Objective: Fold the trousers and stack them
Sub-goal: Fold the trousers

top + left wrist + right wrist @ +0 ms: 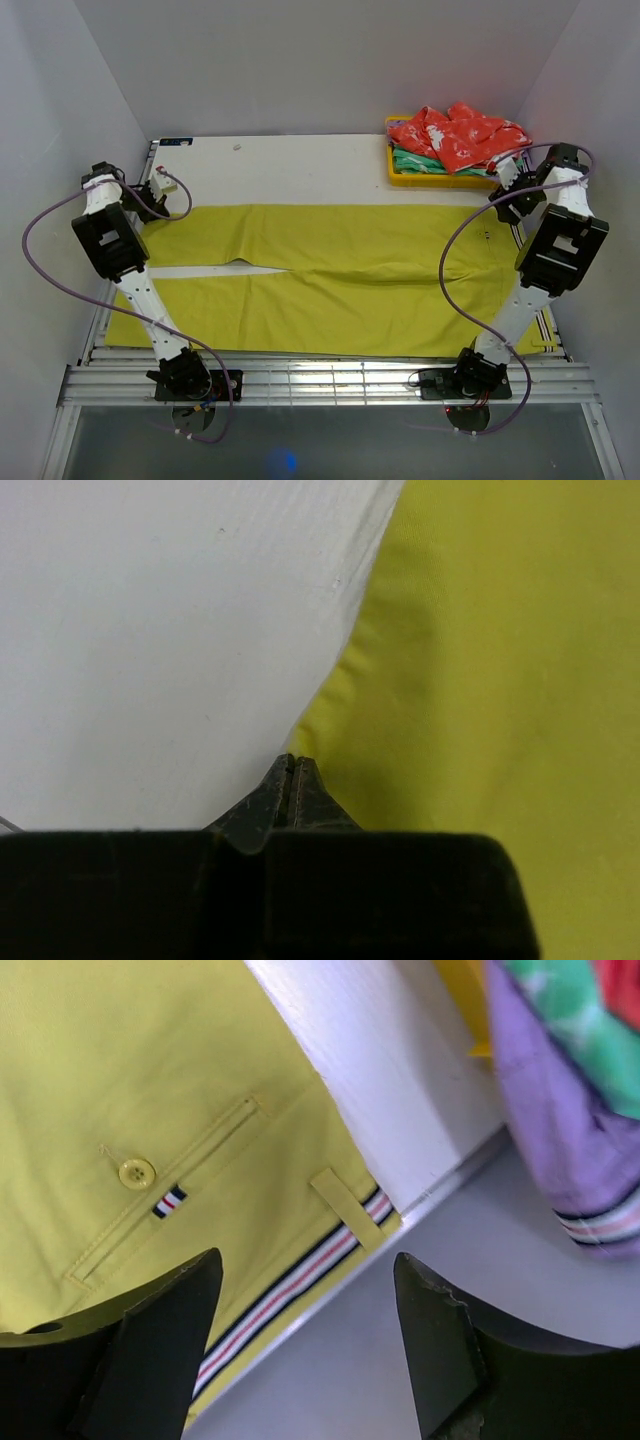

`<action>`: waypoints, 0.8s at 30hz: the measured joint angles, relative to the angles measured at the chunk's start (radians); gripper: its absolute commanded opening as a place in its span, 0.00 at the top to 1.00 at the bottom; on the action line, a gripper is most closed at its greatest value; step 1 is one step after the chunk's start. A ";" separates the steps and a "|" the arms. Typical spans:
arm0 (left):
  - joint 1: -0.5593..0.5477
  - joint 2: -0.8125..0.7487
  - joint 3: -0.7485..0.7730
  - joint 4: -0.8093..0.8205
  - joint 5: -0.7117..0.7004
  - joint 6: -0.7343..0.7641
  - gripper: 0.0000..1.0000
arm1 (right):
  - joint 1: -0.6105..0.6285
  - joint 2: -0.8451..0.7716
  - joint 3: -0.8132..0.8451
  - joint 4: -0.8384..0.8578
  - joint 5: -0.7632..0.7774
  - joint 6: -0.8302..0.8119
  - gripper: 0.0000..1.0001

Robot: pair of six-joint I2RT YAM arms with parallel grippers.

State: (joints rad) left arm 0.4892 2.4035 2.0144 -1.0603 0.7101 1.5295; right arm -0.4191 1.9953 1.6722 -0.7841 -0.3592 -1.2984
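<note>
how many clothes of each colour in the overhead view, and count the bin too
yellow trousers: 1
red garment: 1
green garment: 1
purple garment: 1
yellow bin: 1
total: 5

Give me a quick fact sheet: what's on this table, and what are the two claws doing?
Trousers: mustard-yellow, spread flat, legs toward the left arm
Left gripper: shut, at the cloth's edge near a leg end
Right gripper: open, above the striped waistband corner
Yellow bin: far right corner, holding red patterned garment over green and purple garments
</note>
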 measured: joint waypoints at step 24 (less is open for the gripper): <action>0.040 -0.086 -0.104 0.005 -0.023 -0.163 0.74 | 0.009 0.088 -0.113 -0.053 0.042 -0.180 0.52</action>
State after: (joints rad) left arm 0.5293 2.3177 1.9102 -1.0557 0.6868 1.3663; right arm -0.4103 2.0834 1.5593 -0.8368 -0.3172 -1.4788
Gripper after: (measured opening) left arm 0.049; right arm 0.482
